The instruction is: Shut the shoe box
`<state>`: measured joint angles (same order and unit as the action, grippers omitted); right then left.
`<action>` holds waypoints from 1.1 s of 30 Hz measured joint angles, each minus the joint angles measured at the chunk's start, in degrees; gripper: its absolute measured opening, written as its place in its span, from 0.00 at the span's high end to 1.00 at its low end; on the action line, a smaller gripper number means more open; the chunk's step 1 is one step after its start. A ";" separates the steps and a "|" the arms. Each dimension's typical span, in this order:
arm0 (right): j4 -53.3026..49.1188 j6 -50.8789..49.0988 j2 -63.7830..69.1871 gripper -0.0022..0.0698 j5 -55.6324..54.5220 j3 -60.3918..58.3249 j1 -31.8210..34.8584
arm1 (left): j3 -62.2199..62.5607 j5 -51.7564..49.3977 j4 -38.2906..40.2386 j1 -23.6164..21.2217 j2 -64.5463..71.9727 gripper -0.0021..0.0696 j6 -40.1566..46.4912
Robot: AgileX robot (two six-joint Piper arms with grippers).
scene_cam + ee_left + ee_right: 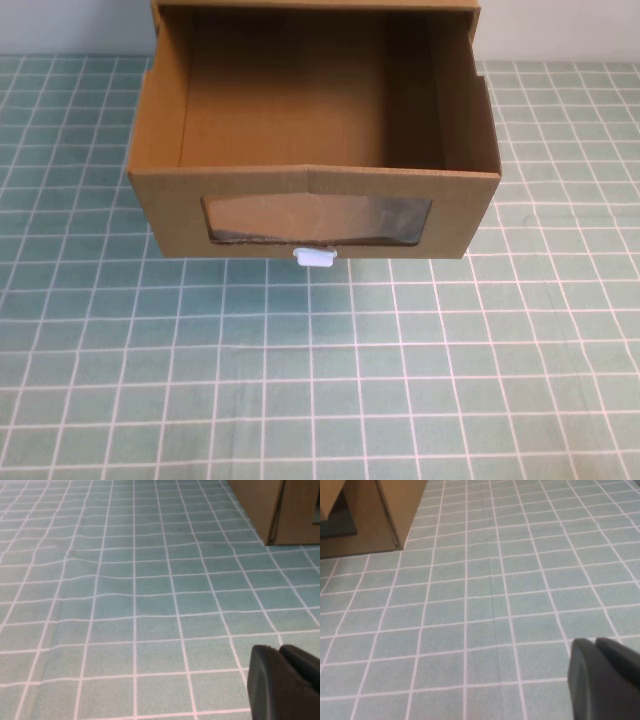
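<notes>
The shoe box is brown cardboard and stands at the far middle of the table, its drawer pulled out toward me and empty inside. Its front has a clear window with a small white pull tab below it. Neither arm shows in the high view. In the left wrist view my left gripper is shut and empty, low over the mat, with a corner of the shoe box far ahead. In the right wrist view my right gripper is shut and empty, with the shoe box far ahead.
A green mat with a white grid covers the table in front of and beside the box. A pale wall runs behind it.
</notes>
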<state>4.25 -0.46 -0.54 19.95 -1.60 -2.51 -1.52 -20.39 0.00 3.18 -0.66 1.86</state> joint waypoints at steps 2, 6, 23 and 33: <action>0.00 0.00 0.00 0.99 0.00 0.00 0.00 | 0.00 0.00 -0.49 0.00 0.00 0.98 0.00; 0.00 0.00 0.00 0.99 0.00 0.00 0.00 | 0.00 0.00 -1.09 0.00 0.00 0.98 0.00; 0.00 0.00 0.00 0.99 0.00 0.00 0.00 | 0.00 0.00 -1.08 0.00 0.00 0.98 0.00; 0.00 0.00 0.00 0.99 0.00 0.00 0.00 | 0.00 0.00 -1.08 0.00 0.00 0.98 0.00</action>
<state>4.25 -0.46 -0.54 19.95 -1.60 -2.51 -1.52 -20.39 -1.08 3.18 -0.66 1.86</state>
